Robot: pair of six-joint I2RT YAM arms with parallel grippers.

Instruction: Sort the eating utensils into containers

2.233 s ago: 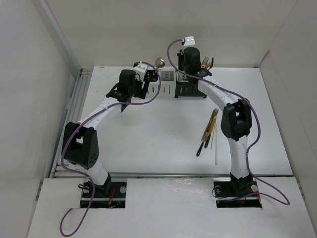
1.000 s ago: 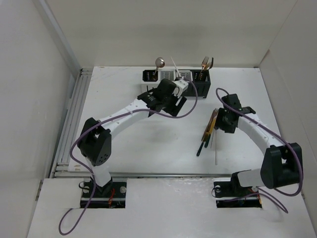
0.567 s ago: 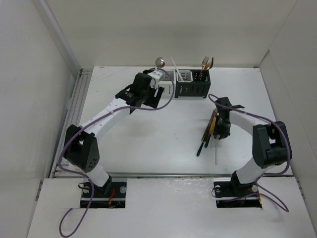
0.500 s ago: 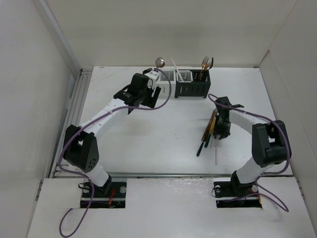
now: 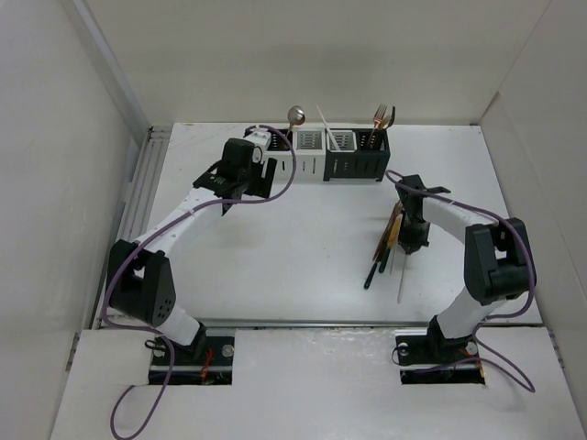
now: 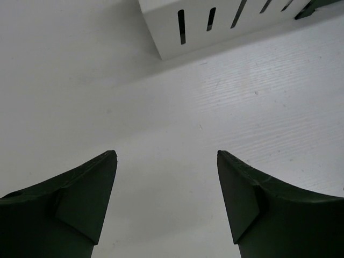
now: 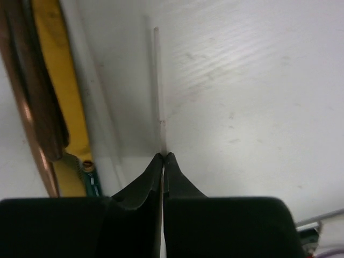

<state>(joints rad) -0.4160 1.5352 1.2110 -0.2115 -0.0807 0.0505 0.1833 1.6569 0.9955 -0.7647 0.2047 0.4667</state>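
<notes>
The right gripper is clenching its jaws around the middle of a thin white chopstick. The tips are pinching together and the stick is running straight out from between them, apparently just off the table. Just beside the stick, the loose utensils are lying in a tight bundle of gold and copper shafts with dark handles. The bundle is sitting toward the right edge of the table, roughly midway between the near and far edges. The left gripper is hanging with its jaws released and gripping nothing, over bare table just in front of the left end of the containers. These are standing in a row along the far edge. A spoon, a second chopstick and some forks are standing up out of them. The step in hand looks like the pick-up of the white chopstick, with the grasp made and the lift just begun. The next move is probably calling for the lift to go on straight up, clear of the bundle. After that comes a carry to the far edge and a turn of the wrist, so that the stick is pointing down into the compartment holding its mate. Being pinched near its middle only, the stick may be swinging in the grip on the way.
</notes>
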